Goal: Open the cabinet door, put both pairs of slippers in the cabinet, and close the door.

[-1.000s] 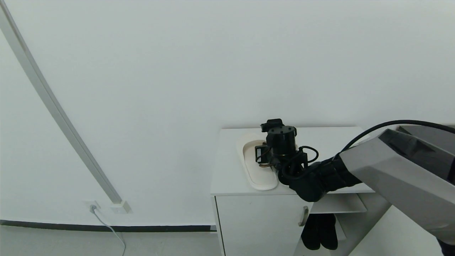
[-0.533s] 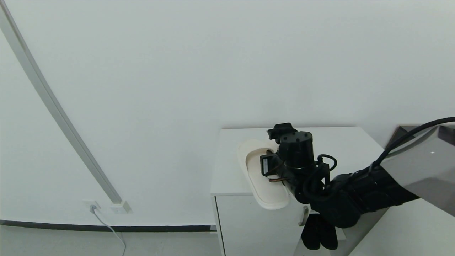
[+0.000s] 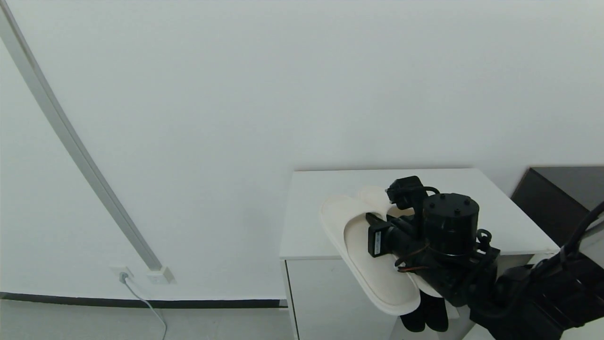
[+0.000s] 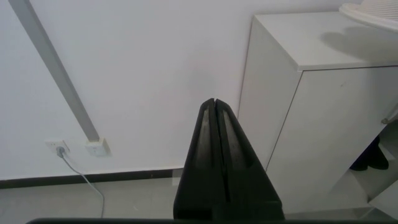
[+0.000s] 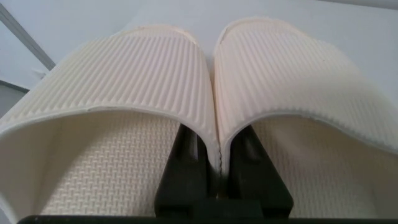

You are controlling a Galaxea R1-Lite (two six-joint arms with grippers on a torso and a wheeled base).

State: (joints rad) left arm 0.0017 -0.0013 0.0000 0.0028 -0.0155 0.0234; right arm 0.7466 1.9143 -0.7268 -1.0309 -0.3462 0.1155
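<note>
My right gripper is shut on a pair of white slippers, held in the air just over the front edge of the white cabinet. In the right wrist view the two ribbed straps are pinched together between the fingers. The cabinet's left door is closed; to its right the inside is open, with a pair of black slippers standing low in it. My left gripper is shut on nothing, low and off to the cabinet's left side.
A grey conduit runs diagonally down the white wall to a socket with a cable. A dark piece of furniture stands right of the cabinet. Floor lies open left of the cabinet.
My right gripper has lifted the white slippers off the cabinet top and carried them toward me and to the right, past the front edge.
</note>
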